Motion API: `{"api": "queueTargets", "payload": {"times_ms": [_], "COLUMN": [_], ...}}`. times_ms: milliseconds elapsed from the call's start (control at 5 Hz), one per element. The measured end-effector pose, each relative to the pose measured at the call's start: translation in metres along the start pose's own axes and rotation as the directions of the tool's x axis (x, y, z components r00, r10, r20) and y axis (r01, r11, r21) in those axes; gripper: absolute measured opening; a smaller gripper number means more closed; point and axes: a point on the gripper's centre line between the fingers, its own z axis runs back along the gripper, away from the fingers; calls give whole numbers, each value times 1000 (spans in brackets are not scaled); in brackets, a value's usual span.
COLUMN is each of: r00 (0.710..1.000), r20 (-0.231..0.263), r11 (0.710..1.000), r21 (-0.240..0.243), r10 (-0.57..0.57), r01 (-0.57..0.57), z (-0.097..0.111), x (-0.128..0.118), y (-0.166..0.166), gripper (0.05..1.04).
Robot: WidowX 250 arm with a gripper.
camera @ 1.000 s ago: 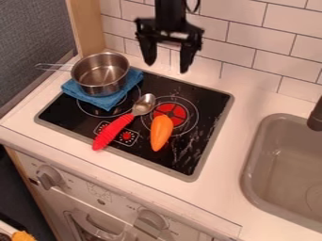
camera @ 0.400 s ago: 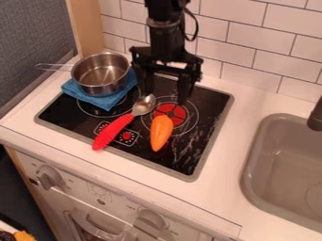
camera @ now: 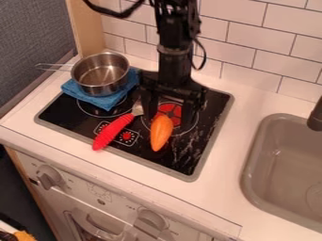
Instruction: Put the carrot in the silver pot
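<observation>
At the far left of the stovetop (camera: 189,165) stands the silver saucepan (camera: 102,85), upright and empty, its wire handle pointing left. It sits on a folded blue cloth (camera: 94,100), which probably serves as a mat beneath it. The pot's mouth faces up, so the carrot could be lowered in from above, and the handle lies on the side away from the carrot, where it should not hinder that path

Next comes a spoon with a ridged red handle (camera: 112,133), slanting from near left to far right between the pot and the carrot. Its metal bowl is partly hidden behind the left side of the end effector (camera: 168,117); a low sweep left might knock it, so lifting high first seems wise

The end effector hangs fingers-down over the middle of the stovetop, its fingers spread wide and gripping nothing. They stand at either side of the toy carrot's (camera: 162,133) far, thick end, apparently set to straddle it; whether they touch it I cannot tell. The carrot lies on the stovetop, tip towards the near edge, partly over the red burner marking (camera: 174,112)

To the right, the sink (camera: 250,179) is set into the counter (camera: 223,200), well out of the way
</observation>
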Motion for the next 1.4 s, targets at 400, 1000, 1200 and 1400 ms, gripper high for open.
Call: {"api": "queueTargets", "payload": {"times_ms": [400, 1000, 1200, 1400], "r00": [992, 993, 999, 987], "r20": [-123, -108, -22, 117], "r11": [999, 998, 997, 993], "r21": [29, 53, 62, 18], "r10": [25, 50, 47, 114], "r01": [-22, -45, -46, -117], "z": [-15, -10, 17, 52], "x": [-2, 2, 19, 48], "y": [4, 6, 8, 27], "gripper": [952, 607, 607, 607]}}
